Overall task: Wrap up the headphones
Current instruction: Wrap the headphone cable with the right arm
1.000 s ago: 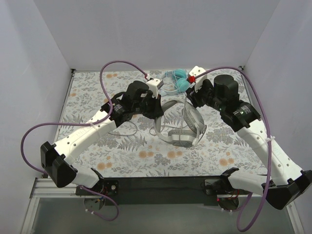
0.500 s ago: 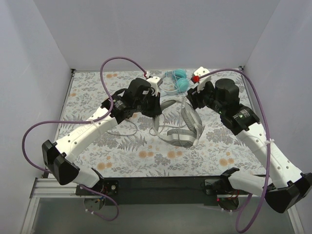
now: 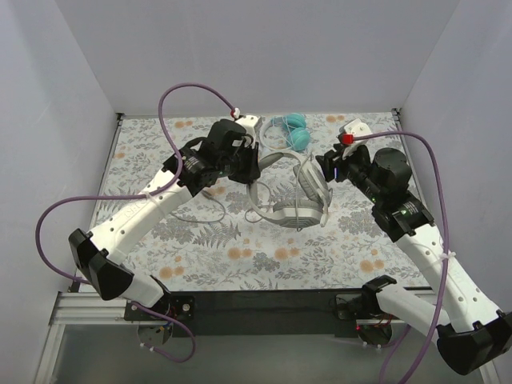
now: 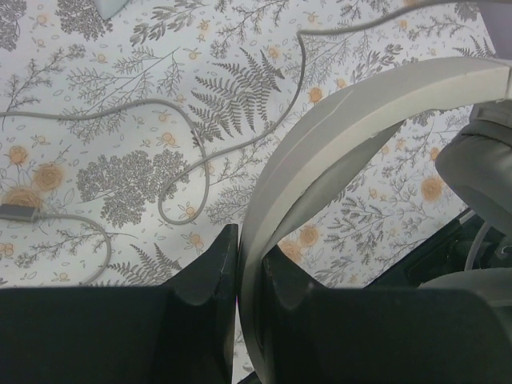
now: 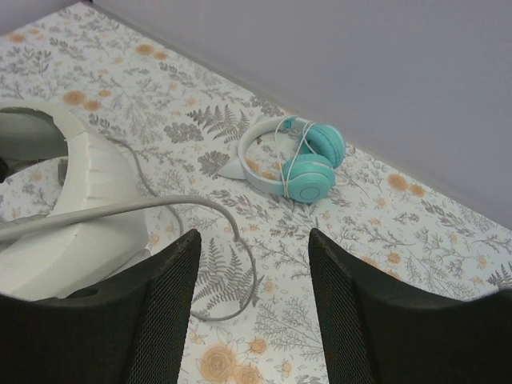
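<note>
Grip relation between the two arms and the white-grey headphones (image 3: pixel 292 196), held above the middle of the table (image 3: pixel 240 260). The left gripper (image 4: pixel 246 244) is clamped on the headband near its middle; the band arches away from its fingers toward the right arm, with the ear cups hanging at the near side. The right gripper (image 5: pixel 254 236) has its fingers spread with nothing between them and sits just beside one end of the band. One stretch of the thin grey cable (image 5: pixel 200 204) comes off the cup and curves down to the table directly ahead of those open fingers. The remaining slack lies in loose loops under the left arm. The free right arm therefore appears better placed to take the cable. The teal headphones (image 5: pixel 296 160) lie apart by the back wall, cord apparently wound round them.
</note>
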Tool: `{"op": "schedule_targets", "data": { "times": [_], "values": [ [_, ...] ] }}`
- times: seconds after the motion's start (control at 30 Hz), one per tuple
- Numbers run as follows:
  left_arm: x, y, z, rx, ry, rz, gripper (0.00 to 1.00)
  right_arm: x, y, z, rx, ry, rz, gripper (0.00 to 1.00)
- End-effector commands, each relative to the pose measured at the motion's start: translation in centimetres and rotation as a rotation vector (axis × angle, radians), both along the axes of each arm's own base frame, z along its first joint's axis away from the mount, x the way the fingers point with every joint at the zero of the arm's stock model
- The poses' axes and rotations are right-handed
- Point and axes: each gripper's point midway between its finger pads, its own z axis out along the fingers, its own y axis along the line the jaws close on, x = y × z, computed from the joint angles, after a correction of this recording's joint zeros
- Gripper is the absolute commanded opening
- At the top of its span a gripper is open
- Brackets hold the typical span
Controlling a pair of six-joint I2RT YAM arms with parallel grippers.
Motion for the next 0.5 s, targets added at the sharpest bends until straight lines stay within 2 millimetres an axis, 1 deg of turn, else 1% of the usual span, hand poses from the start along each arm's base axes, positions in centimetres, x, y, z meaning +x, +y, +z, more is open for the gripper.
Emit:
{"op": "schedule_targets", "data": {
  "times": [0.0, 0.03, 0.07, 0.1, 0.23, 0.33, 0.37, 0.4, 0.43, 0.47],
  "values": [
    [1.1, -2.1, 8.5, -0.264, -0.135, 0.028, 0.00, -0.4, 0.7, 3.2, 0.102, -0.071, 0.029, 0.64],
    [1.1, -2.2, 8.5, -0.273, -0.135, 0.028, 0.00, -0.4, 0.8, 3.8, 0.116, -0.074, 0.033, 0.65],
    [1.1, -2.3, 8.6, -0.279, -0.133, 0.027, 0.00, -0.6, 1.4, 4.2, 0.122, -0.072, 0.071, 0.68],
    [1.1, -2.5, 8.7, -0.287, -0.133, 0.023, 0.00, -0.5, 1.8, 4.9, 0.126, -0.074, 0.091, 0.69],
    [0.7, -3.0, 9.6, -0.333, -0.129, 0.002, 0.00, 0.0, 2.2, 4.3, 0.113, -0.022, 0.091, 0.69],
    [0.9, -3.0, 9.9, -0.337, -0.123, 0.018, 0.00, 0.2, 1.7, 3.7, 0.117, -0.004, 0.067, 0.71],
    [1.0, -2.9, 10.1, -0.339, -0.127, 0.027, 0.00, 0.3, 1.5, 3.8, 0.123, 0.001, 0.063, 0.72],
    [1.0, -2.9, 10.1, -0.340, -0.128, 0.029, 0.00, 0.5, 1.3, 3.6, 0.143, 0.032, 0.056, 0.73],
    [1.1, -2.9, 10.2, -0.346, -0.130, 0.032, 0.00, 1.0, 0.5, 4.2, 0.160, 0.033, 0.038, 0.73],
    [1.1, -2.9, 10.2, -0.348, -0.129, 0.031, 0.00, 0.6, 1.0, 4.4, 0.168, 0.044, 0.090, 0.74]
  ]
}}
